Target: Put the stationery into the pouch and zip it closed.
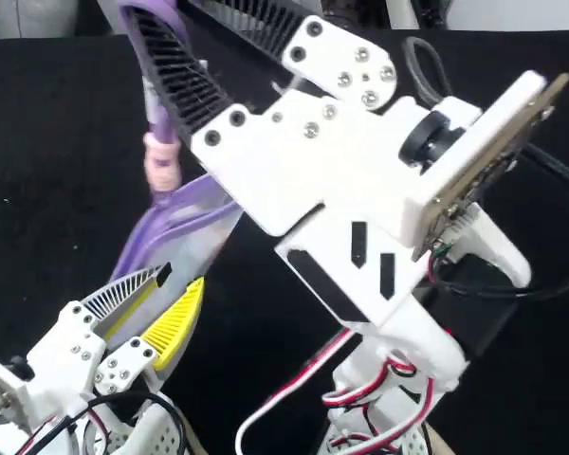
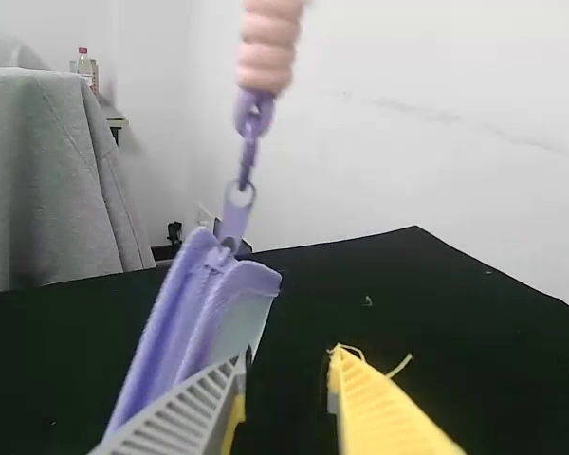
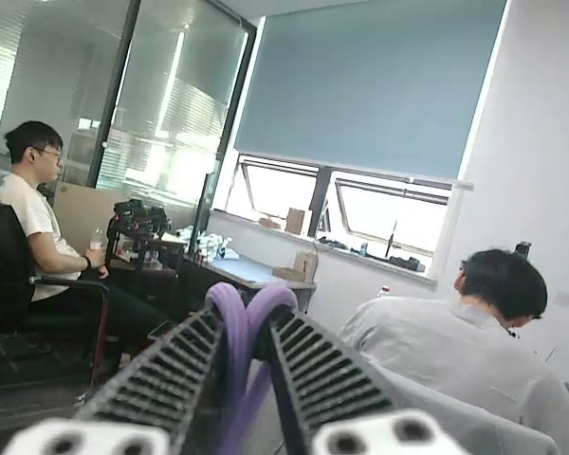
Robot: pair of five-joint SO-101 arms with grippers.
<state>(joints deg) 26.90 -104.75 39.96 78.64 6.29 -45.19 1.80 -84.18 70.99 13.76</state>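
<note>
A purple pouch hangs tilted above the black table, its upper end raised by its pull strap. My right gripper is shut on the purple strap loop, which is pinched between its black ribbed fingers. Below the loop dangles a pink bead, joined by a ring to the zipper slider. My left gripper is at the pouch's lower end, open. In the left wrist view the pouch leans on the grey finger, and the gap to the yellow finger holds nothing.
The black table lies under both arms. The right arm's white body and its cables take up the middle and right of the high view. A grey draped shape stands beyond the table's far edge.
</note>
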